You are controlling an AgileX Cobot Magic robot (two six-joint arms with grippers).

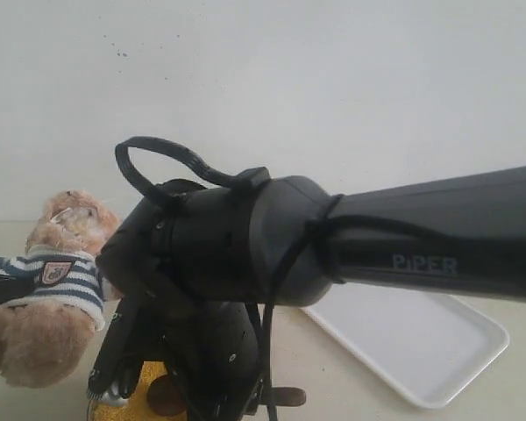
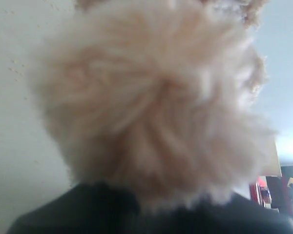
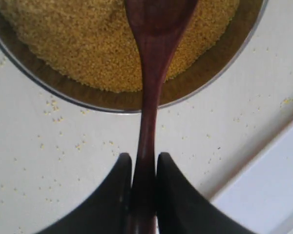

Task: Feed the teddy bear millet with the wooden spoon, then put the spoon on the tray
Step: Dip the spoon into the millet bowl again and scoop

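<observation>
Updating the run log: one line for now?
right gripper shut on wooden spoon | spoon over millet | teddy bear at left | tray: no spoon yet

The right arm (image 1: 421, 237) is matte black: a smooth tube meeting a bulbous rounded joint housing, with the PiPER lettering (image 1: 425, 263) in pale grey along its side. A black cable (image 1: 153, 153) loops above the joint, and a small pale screw head (image 1: 232, 358) shows on the wrist section. The right gripper (image 3: 143, 161) has 2 black fingers (image 3: 107, 200) with curved outer edges.
</observation>
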